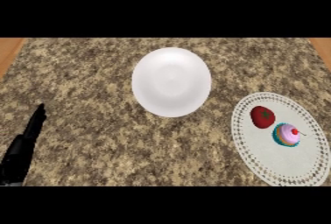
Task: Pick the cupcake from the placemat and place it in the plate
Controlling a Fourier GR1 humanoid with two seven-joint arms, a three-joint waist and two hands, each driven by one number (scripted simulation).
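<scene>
Bare table (97, 131) lies between plate (171, 82) and placemat (284, 162); a tomato (262, 117) sits just beside the cupcake (286, 134), on its far-left.

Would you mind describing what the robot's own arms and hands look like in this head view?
Only the left hand shows, at the view's lower left: slim, glossy black, tapering to a narrow tip above a broader black base. A sliver of grey forearm shows at the bottom edge; no cables, markings or sleeves can be seen on it. The right hand and arm are out of view.

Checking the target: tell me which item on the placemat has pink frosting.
The cupcake, pink-frosted with a cherry on top; the tomato beside it is plain red.
</scene>
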